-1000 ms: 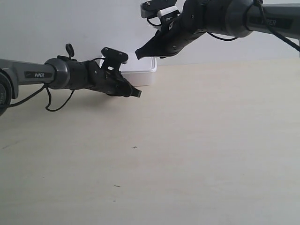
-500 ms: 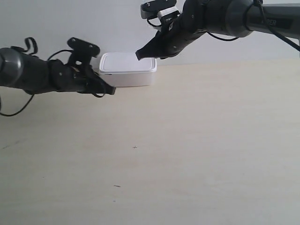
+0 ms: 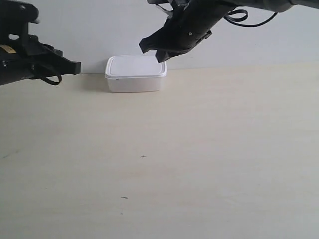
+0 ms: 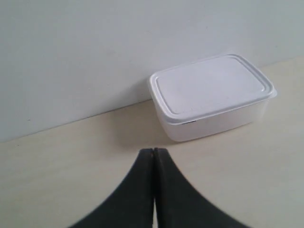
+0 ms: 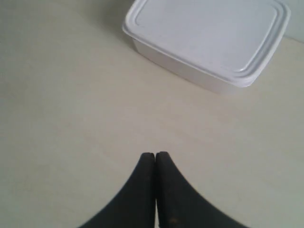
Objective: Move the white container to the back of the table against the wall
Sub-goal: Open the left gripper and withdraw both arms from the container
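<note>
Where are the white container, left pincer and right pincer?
white container [image 3: 135,66]: exterior view, middle of lid
left pincer [image 4: 153,152]: left wrist view, between the fingertips
right pincer [image 5: 155,156]: right wrist view, between the fingertips

Likely a robotics lab: plain cream table [image 3: 209,149] against a blank pale wall [image 3: 89,30], black robot arms [image 3: 192,25] above.

White container [image 3: 135,73] looks smooth, faintly glossy plastic; desk [image 3: 209,149] is matt, pale wood-grain; wall [image 3: 89,35] plain and smooth; left gripper [image 4: 153,151] and right gripper [image 5: 155,155] matt black
</note>
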Motion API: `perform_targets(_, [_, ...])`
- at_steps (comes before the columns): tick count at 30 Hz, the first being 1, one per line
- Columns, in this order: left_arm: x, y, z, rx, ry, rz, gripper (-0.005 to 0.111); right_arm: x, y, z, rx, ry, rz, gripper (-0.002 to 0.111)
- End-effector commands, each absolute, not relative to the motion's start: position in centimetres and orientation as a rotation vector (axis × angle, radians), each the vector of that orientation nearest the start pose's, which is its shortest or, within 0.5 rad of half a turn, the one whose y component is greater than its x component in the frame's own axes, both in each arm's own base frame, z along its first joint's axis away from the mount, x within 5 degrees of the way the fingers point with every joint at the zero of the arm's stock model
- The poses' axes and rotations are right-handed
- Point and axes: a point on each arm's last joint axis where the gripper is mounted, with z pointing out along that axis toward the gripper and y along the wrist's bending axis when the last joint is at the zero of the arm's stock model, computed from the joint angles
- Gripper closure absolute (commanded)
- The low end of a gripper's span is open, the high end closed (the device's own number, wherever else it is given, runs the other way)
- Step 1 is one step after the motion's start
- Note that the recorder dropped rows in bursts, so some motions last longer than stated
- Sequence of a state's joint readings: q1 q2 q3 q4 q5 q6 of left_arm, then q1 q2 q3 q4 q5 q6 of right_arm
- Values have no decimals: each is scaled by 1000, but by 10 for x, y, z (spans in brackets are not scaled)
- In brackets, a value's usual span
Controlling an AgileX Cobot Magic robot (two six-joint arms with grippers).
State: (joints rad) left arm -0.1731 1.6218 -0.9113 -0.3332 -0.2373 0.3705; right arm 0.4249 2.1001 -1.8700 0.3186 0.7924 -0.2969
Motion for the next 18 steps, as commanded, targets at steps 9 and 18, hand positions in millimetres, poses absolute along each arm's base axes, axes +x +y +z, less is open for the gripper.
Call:
perform_targets(9, [238, -33, 316, 75, 1752, -84, 107, 275, 142, 356, -553, 2229, 446, 108])
perform_targets(18, [80, -21, 321, 194, 1615, -204, 107, 127, 74, 356, -420, 2055, 504, 108])
